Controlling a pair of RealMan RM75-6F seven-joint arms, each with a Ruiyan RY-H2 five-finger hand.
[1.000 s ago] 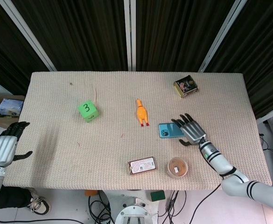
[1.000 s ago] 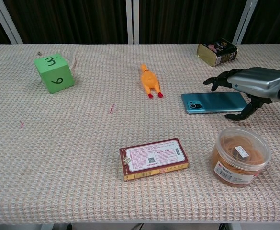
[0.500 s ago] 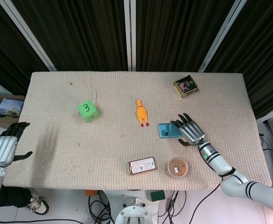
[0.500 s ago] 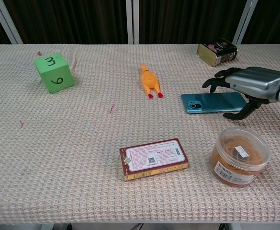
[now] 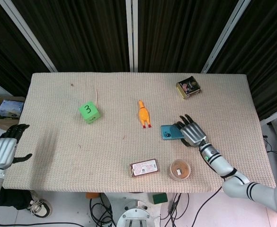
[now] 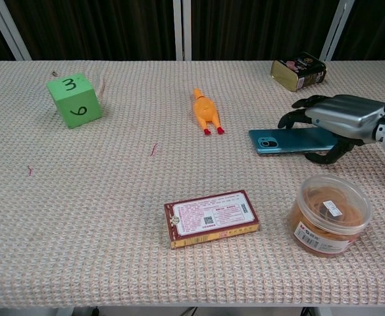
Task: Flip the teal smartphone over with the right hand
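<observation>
The teal smartphone (image 5: 168, 132) (image 6: 281, 140) lies camera side up on the woven table, right of centre. My right hand (image 5: 191, 133) (image 6: 343, 118) covers its right end. The fingers curl over the far edge and the thumb (image 6: 324, 157) presses against the near edge, so the hand grips the phone. The phone's left end still rests on the table. My left hand (image 5: 2, 151) hangs off the table's left edge with its fingers apart, holding nothing.
A round tub of rubber bands (image 5: 180, 170) (image 6: 329, 214) stands just in front of the right hand. A red-brown box (image 6: 212, 218) lies near the front edge. An orange rubber chicken (image 6: 206, 112), a green cube (image 6: 74, 100) and a tin (image 6: 299, 71) sit farther back.
My right hand has slid a little left over the phone's end, and its thumb has come in from the table to the phone's near edge. The left hand has not moved.
</observation>
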